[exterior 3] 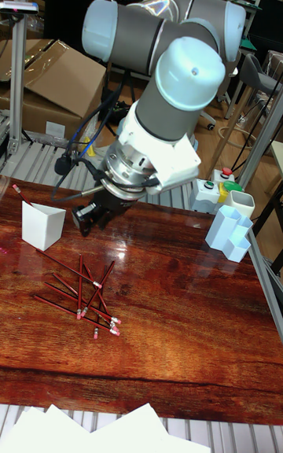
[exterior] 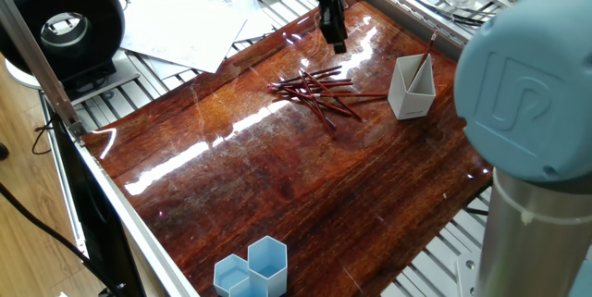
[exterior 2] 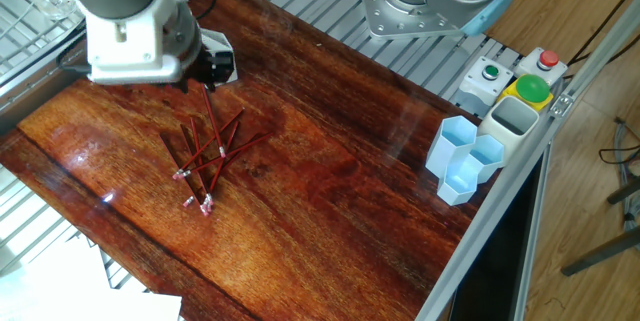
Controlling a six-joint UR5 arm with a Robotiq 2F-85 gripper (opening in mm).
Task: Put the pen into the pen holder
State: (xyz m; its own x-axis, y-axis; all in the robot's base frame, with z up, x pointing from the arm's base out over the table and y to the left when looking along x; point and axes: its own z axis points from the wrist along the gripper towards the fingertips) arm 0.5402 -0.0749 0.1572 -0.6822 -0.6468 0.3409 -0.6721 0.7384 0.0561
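Observation:
Several dark red pens (exterior: 319, 91) lie in a crossed pile on the wooden table (exterior: 277, 177); the same pens (exterior 2: 205, 156) (exterior 3: 82, 292) show in the other views. The white pen holder (exterior: 412, 89) (exterior 3: 43, 225) stands right of the pile with one pen (exterior: 429, 47) upright in it. My gripper (exterior: 337, 43) (exterior 3: 85, 223) hangs above the table behind the pile, left of the holder, with nothing visible in it. Its dark fingers overlap, so the gap between them is hidden. In the other fixed view the arm hides most of the holder.
Light blue hexagonal cups (exterior: 252, 269) (exterior 2: 462, 161) stand at the table's near edge. Loose papers (exterior: 190, 24) and a black round device (exterior: 65, 24) lie off the table's left side. A button box (exterior 2: 515, 76) sits by the arm's base (exterior 2: 425, 1).

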